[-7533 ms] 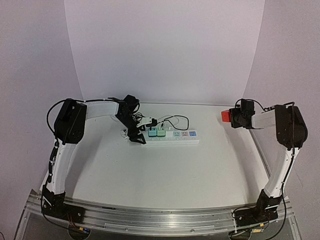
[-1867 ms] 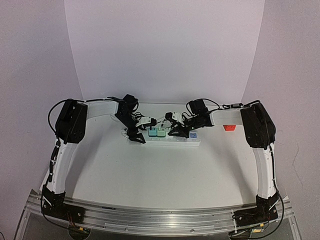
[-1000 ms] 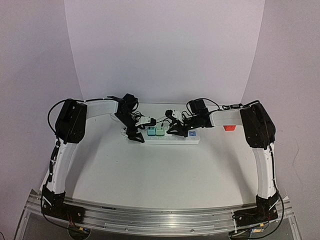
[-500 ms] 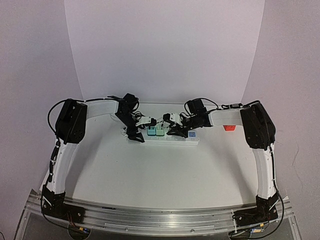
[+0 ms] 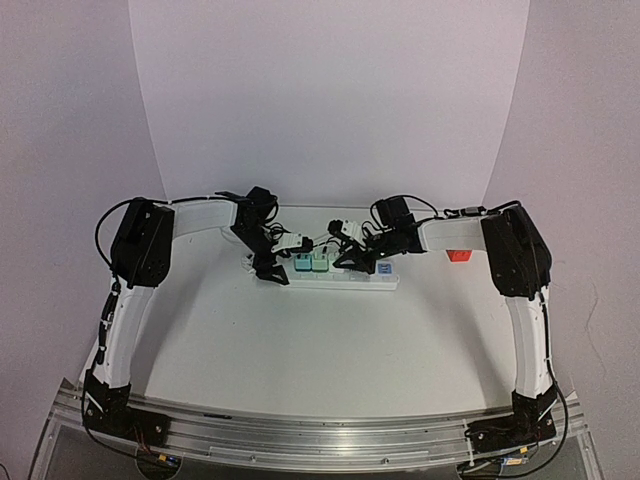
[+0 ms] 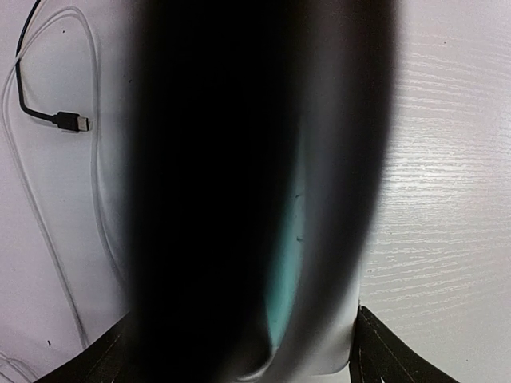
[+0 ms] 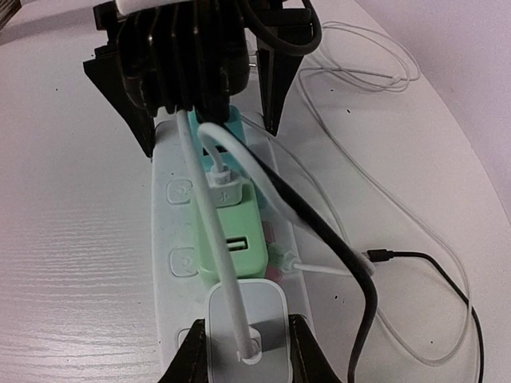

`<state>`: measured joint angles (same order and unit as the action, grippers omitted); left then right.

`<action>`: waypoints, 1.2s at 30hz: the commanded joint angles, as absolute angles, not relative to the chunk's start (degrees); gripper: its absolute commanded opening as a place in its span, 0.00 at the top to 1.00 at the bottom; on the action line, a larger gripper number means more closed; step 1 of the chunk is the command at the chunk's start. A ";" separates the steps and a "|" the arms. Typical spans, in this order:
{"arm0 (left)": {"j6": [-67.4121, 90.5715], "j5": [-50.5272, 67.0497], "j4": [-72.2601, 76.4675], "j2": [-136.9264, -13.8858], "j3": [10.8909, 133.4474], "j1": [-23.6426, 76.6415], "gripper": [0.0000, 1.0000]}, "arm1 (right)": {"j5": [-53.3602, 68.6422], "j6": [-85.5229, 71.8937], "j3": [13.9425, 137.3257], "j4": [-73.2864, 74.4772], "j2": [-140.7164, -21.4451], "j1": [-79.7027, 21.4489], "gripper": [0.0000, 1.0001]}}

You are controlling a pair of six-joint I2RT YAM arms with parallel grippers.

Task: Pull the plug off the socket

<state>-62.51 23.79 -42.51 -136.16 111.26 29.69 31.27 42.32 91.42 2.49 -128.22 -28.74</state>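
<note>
Since the plug [image 7: 246, 323] looks light, rigid and smooth-sided, it is pinched across its sides by the right tool [image 7: 247, 341], not by its limp cable [image 7: 210, 209]. It sits in the power strip [image 7: 172, 239] on the surface [image 7: 72, 239], a strip straddled by the left tool [image 7: 206, 128]; clamping cannot be told.

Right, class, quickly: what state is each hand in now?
Left hand: closed around the end of the power strip.
Right hand: closed on the white charger.
</note>
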 commanded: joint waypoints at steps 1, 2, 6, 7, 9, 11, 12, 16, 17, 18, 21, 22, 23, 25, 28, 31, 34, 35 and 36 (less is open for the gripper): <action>-65.51 13.58 -46.65 -140.80 107.43 30.25 1.00 | 35.94 35.19 96.25 -7.40 -123.39 -27.54 1.00; -65.57 13.49 -46.59 -140.80 107.38 30.28 1.00 | 35.98 34.52 96.42 -7.37 -123.45 -27.39 1.00; -65.92 13.19 -46.49 -140.83 107.23 30.27 1.00 | 35.76 32.95 97.04 -6.99 -123.87 -27.26 1.00; -65.95 13.07 -46.45 -140.81 107.16 30.26 1.00 | 35.69 32.84 97.22 -6.78 -123.92 -27.27 1.00; -66.08 12.87 -46.41 -140.82 107.16 30.25 1.00 | 35.36 32.88 97.49 -6.30 -123.92 -27.25 1.00; -66.23 12.75 -46.34 -140.84 107.13 30.24 1.00 | 34.63 32.75 98.20 -5.33 -124.00 -27.33 1.00; -66.28 12.60 -46.31 -140.82 107.07 30.27 1.00 | 34.20 32.11 98.99 -4.58 -124.10 -27.28 1.00; -66.35 12.49 -46.14 -140.83 106.96 30.31 1.00 | 32.81 33.01 102.96 1.96 -125.35 -27.45 1.00; -66.32 12.47 -46.07 -140.82 107.02 30.35 1.00 | 32.17 33.87 103.51 3.74 -125.61 -27.57 1.00; -66.29 12.50 -46.02 -140.80 107.06 30.43 1.00 | 31.70 35.01 103.40 4.41 -125.64 -27.66 1.00; -66.22 12.56 -45.92 -140.86 107.09 30.50 1.00 | 30.10 40.05 102.03 5.89 -125.19 -28.50 1.00; -66.22 12.56 -45.90 -140.90 107.07 30.51 1.00 | 28.97 42.43 102.07 7.17 -125.12 -28.90 1.00; -66.22 12.52 -45.91 -140.94 107.07 30.56 1.00 | 27.63 44.97 102.49 9.20 -125.28 -29.44 1.00; -66.26 12.44 -45.93 -140.98 107.00 30.59 1.00 | 25.44 49.38 102.61 11.64 -125.38 -30.50 1.00; -66.23 12.39 -45.89 -141.02 106.99 30.67 1.00 | 22.89 53.54 102.44 12.09 -125.26 -31.49 1.00; -66.24 12.24 -45.92 -141.00 106.80 30.69 1.00 | 20.81 57.58 102.45 12.13 -125.13 -32.41 1.00; -66.08 12.21 -45.98 -141.10 106.82 30.70 1.00 | 20.96 60.37 102.28 12.02 -124.49 -32.77 1.00; -65.99 12.22 -45.99 -141.13 106.85 30.68 1.00 | 21.37 61.09 102.18 12.00 -124.19 -32.79 1.00; -65.87 12.21 -46.01 -141.11 106.79 30.68 1.00 | 21.70 61.71 102.12 11.98 -123.96 -32.78 1.00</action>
